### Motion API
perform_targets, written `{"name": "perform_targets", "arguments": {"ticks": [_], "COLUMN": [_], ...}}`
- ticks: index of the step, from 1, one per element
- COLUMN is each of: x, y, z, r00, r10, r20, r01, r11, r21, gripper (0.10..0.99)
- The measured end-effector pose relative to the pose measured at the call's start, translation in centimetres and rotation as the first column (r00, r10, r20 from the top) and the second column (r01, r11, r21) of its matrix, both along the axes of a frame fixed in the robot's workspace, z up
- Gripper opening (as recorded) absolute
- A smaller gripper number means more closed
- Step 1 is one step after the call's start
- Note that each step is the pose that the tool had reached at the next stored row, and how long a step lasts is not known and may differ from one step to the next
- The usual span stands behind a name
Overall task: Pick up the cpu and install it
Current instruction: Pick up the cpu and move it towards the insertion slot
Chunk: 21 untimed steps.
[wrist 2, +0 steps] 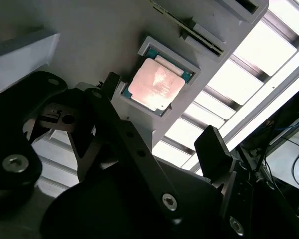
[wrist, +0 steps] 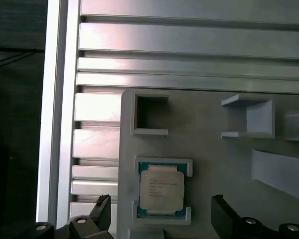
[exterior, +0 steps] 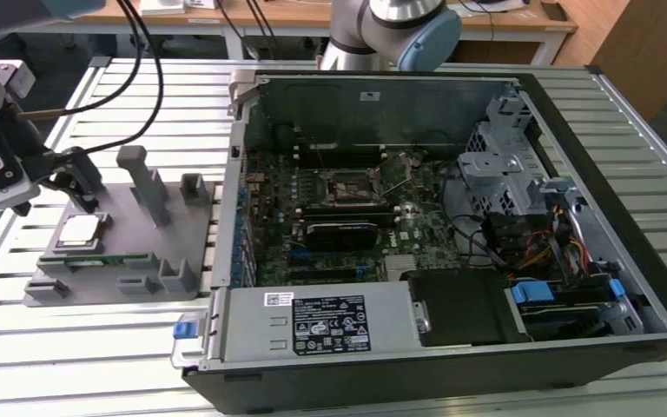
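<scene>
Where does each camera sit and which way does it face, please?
Exterior view: off the arm, looking down on the open computer case and grey fixture; the gripper shows at the exterior view's left.
First wrist view: on the wrist, facing squarely down at the cpu between open fingers.
Second wrist view: on the wrist, looking slantwise past the fingers.
Shared: all three show the cpu in its fixture pocket.
</scene>
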State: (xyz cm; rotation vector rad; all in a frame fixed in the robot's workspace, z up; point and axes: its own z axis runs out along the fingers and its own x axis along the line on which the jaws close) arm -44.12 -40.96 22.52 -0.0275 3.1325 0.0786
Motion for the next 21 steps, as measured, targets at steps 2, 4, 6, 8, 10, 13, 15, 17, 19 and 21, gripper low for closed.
{"name": "perform_targets", "arguments": {"ticks": [2, 4, 6, 8, 10, 13, 15, 17, 19, 21], "x": [0.01, 0.03, 0.06, 0.11, 0.15, 0.16, 0.17, 0.18, 0.2, 0.22], "y": [0.0, -0.01, -0.02, -0.02, -0.01, -0.02, -0.02, -0.02, -0.01, -0.01], "z": [-0.37, -0.73, -1.09, -1.45, -1.71, -2.04, -2.26, -2.51, -2.79, -3.14], "r00": [1.0, 1.0, 1.0, 0.9999, 0.9999, 0.9999, 0.9998, 0.9998, 0.9998, 0.9998], "r10": [-0.005, -0.007, -0.009, -0.01, -0.012, -0.016, -0.017, -0.018, -0.019, -0.019], "r20": [0.0, 0.0, 0.0001, 0.0, 0.0001, 0.0, 0.0, 0.0, 0.0, -0.0001], "r01": [0.005, 0.007, 0.009, 0.01, 0.012, 0.016, 0.017, 0.018, 0.019, 0.019], "r11": [1.0, 1.0, 1.0, 0.9999, 0.9999, 0.9999, 0.9998, 0.9998, 0.9998, 0.9998], "r21": [0.0, 0.0, 0.0, 0.0, 0.0, 0.0, 0.0, 0.0, 0.0, 0.0], "gripper": [0.878, 0.878, 0.878, 0.878, 0.878, 0.878, 0.878, 0.878, 0.878, 0.878]}}
